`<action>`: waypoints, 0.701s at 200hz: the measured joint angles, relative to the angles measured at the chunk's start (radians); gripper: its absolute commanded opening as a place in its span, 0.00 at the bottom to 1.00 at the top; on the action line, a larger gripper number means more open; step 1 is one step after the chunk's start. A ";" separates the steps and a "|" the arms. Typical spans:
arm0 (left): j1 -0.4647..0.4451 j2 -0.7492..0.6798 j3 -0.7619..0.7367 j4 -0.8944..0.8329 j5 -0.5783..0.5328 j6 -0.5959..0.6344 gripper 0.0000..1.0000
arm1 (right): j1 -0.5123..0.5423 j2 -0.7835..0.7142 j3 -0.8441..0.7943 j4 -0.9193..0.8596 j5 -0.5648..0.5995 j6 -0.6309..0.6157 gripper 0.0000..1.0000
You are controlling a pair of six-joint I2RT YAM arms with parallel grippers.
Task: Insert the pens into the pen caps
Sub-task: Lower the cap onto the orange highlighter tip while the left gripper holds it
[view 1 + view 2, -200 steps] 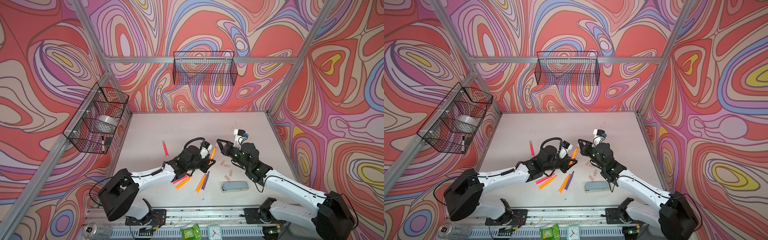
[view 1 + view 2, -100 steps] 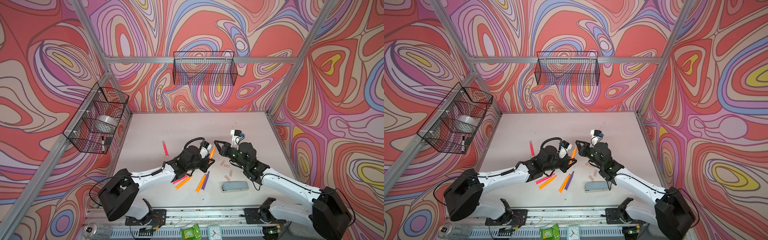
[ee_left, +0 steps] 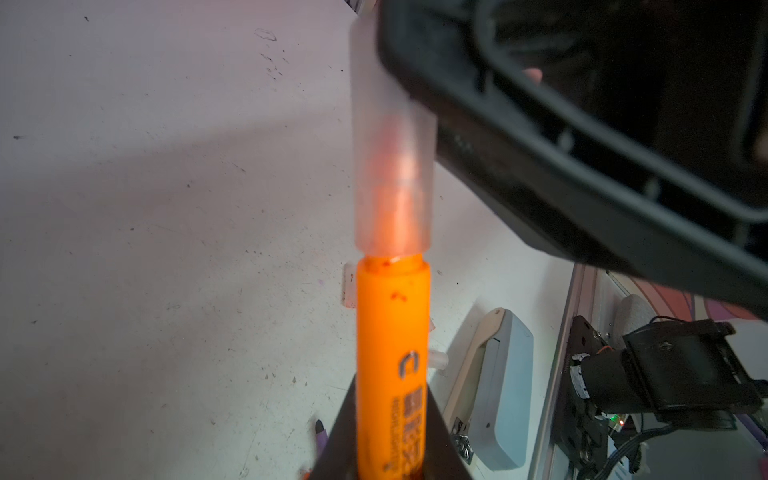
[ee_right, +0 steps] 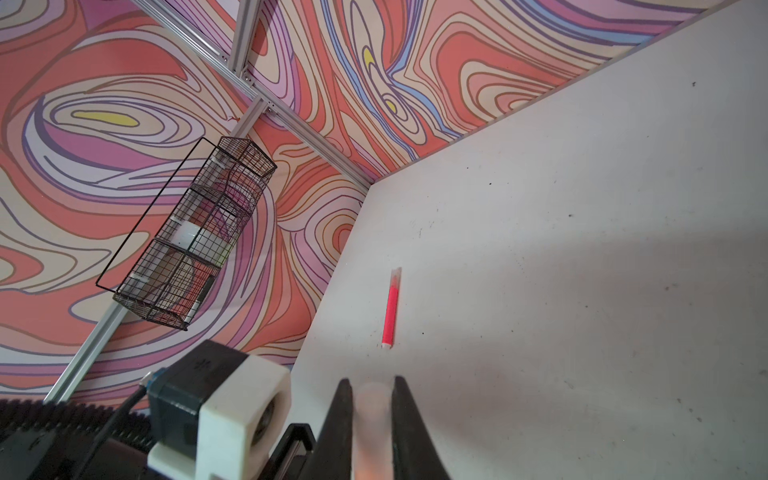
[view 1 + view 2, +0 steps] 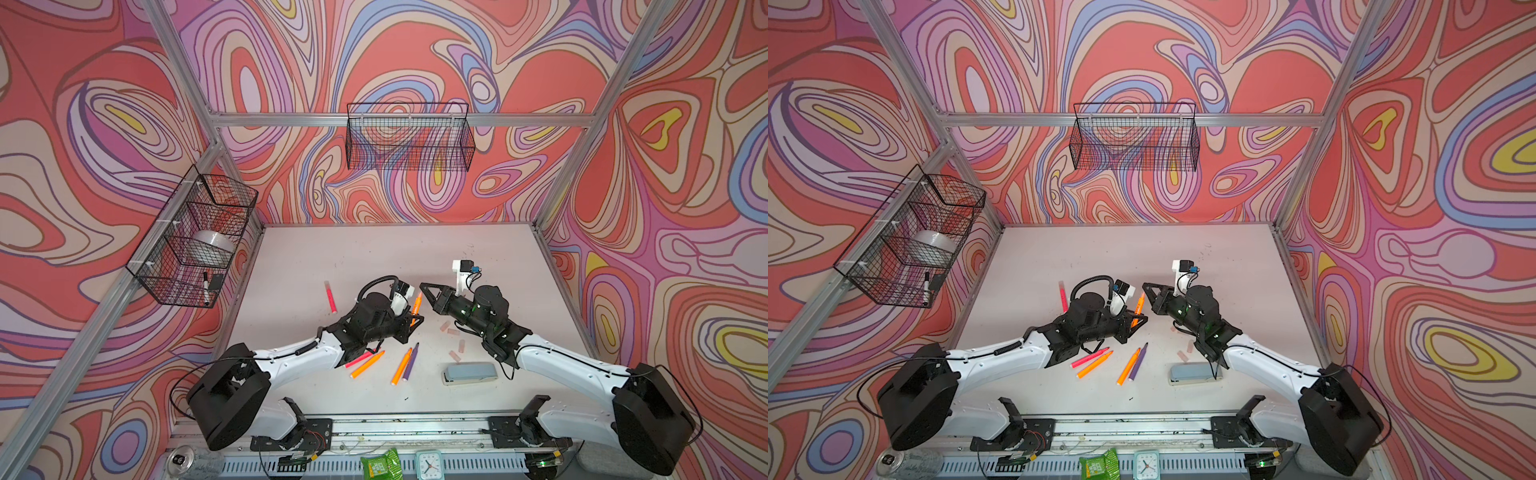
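Observation:
My left gripper (image 5: 414, 321) is shut on an orange pen (image 5: 417, 303) and holds it tip-up above the table's middle. My right gripper (image 5: 423, 286) is shut on a translucent pen cap (image 4: 372, 411). In the left wrist view that pen cap (image 3: 392, 166) sits over the tip of the orange pen (image 3: 392, 332), with a thin gap left at the pen's shoulder. A pink pen (image 5: 330, 296) with a cap on it lies to the left. Pink, orange and purple pens (image 5: 402, 365) lie uncapped in front. Several loose pen caps (image 5: 453, 331) lie under my right arm.
A grey-blue stapler (image 5: 469, 373) lies near the front edge, right of the loose pens. A wire basket (image 5: 195, 241) on the left wall holds a tape roll and a black-capped marker. Another wire basket (image 5: 409, 137) hangs on the back wall.
My right gripper has moved left with the cap, down onto the tip of the orange pen. The left arm has moved slightly left.

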 measured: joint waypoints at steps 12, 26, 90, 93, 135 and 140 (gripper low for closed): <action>0.005 -0.007 -0.008 0.001 0.012 -0.001 0.00 | 0.013 0.000 0.000 0.000 0.014 -0.008 0.00; 0.007 -0.017 -0.017 0.003 0.017 -0.001 0.00 | 0.031 0.000 0.000 0.002 0.038 -0.018 0.00; 0.016 -0.071 -0.056 0.020 0.006 0.010 0.00 | 0.071 -0.002 0.000 0.021 0.050 -0.033 0.41; 0.018 -0.073 -0.056 0.021 0.001 0.014 0.00 | 0.074 -0.002 -0.001 0.020 0.046 -0.023 0.44; 0.027 -0.097 -0.056 0.020 -0.061 0.066 0.00 | 0.088 -0.046 -0.002 -0.021 0.035 -0.043 0.67; 0.027 -0.102 -0.056 0.018 -0.068 0.074 0.00 | 0.088 -0.056 -0.002 -0.026 0.035 -0.046 0.67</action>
